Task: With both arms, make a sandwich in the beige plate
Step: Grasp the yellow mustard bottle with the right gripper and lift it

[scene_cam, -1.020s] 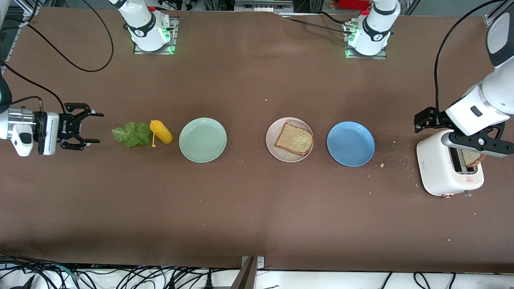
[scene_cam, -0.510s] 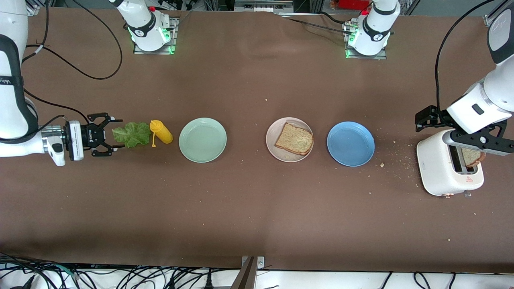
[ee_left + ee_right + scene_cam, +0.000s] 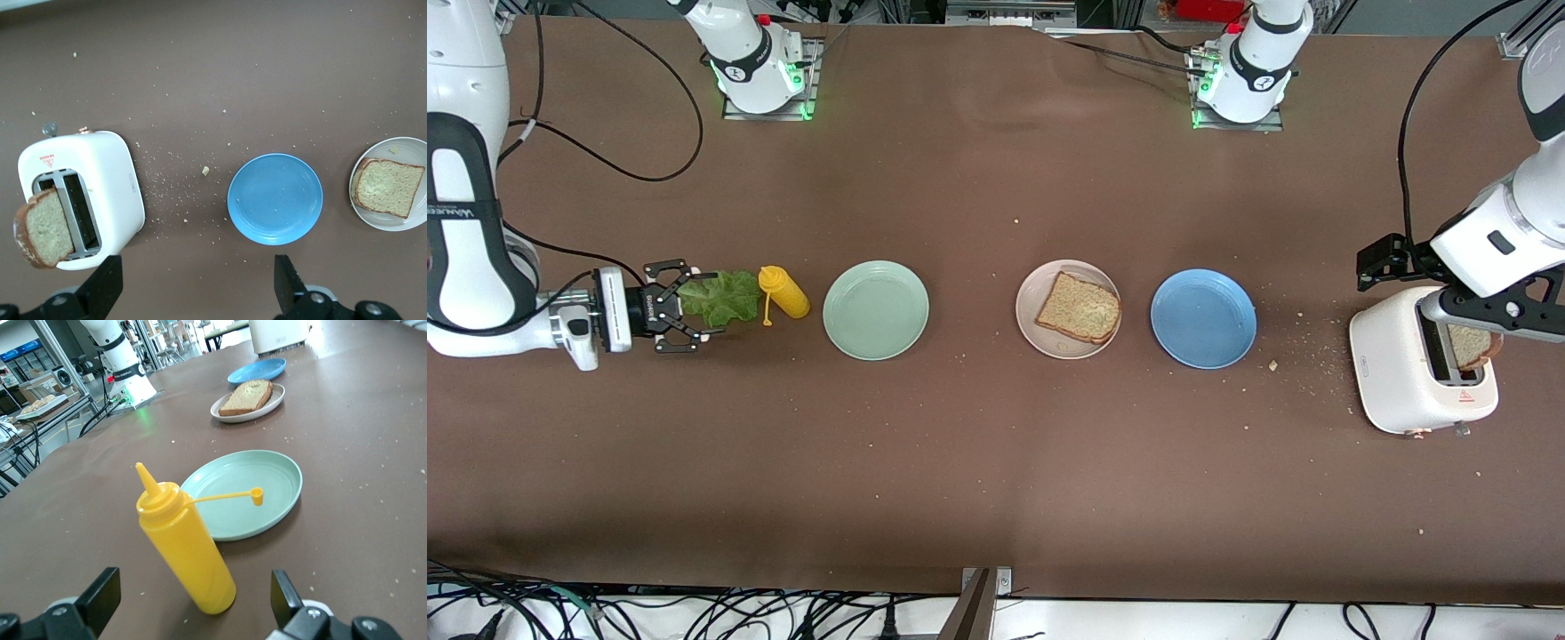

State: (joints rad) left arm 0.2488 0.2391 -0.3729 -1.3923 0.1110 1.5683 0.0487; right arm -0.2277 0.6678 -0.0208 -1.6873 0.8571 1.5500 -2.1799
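Note:
A brown bread slice (image 3: 1079,308) lies on the beige plate (image 3: 1036,333) at mid-table; the left wrist view shows the same bread slice (image 3: 387,188) and beige plate (image 3: 419,217). Another slice (image 3: 1469,347) sticks out of a white toaster (image 3: 1396,373) at the left arm's end. A green lettuce leaf (image 3: 725,296) lies at the right arm's end, beside a yellow squeeze bottle (image 3: 784,292). My right gripper (image 3: 696,308) is low and open, its fingers either side of the leaf's outer edge. My left gripper (image 3: 1380,260) hangs open and empty over the table by the toaster. The right wrist view does not show the leaf.
A mint-green plate (image 3: 876,309) sits between the bottle and the beige plate. A blue plate (image 3: 1203,318) lies between the beige plate and the toaster. Crumbs (image 3: 1303,360) are scattered near the toaster. The bottle (image 3: 187,550) stands upright just ahead of the right gripper (image 3: 193,595).
My right gripper has travelled along the table toward the lettuce and now reaches its edge, still open. The left arm has shifted slightly toward its own end of the table.

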